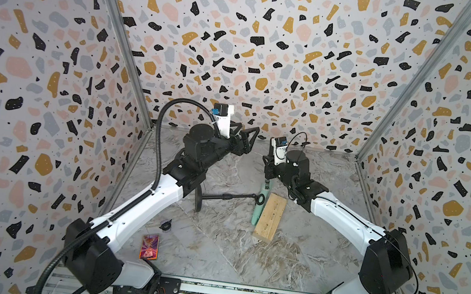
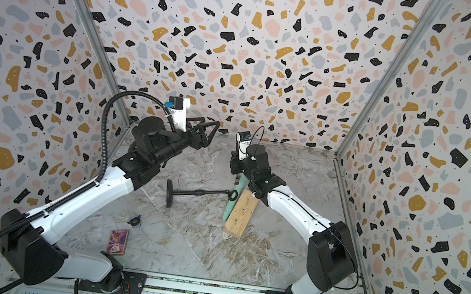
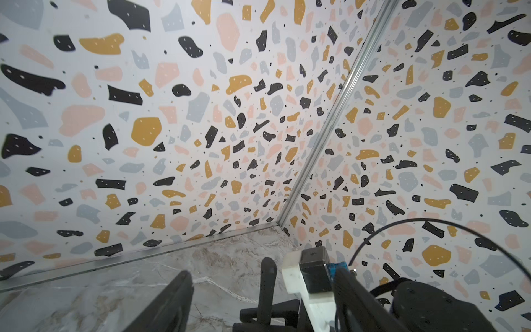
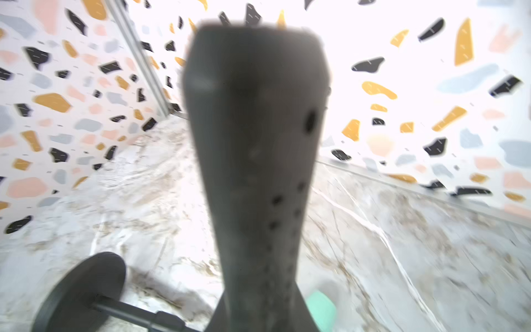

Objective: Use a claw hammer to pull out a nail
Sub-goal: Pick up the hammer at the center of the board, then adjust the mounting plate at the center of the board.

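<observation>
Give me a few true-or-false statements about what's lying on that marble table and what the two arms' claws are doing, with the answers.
1. The wooden block lies flat on the table, with the mint-green tool alongside it. True.
2. The left gripper grips the black rod. False: it is up in the air, open and empty, and the rod lies on the table.
3. A colourful card lies on the table near the left arm's base. True.
4. The right gripper is high up by the back wall. False: it points roughly level, low over the far end of the mint-green tool.
</observation>
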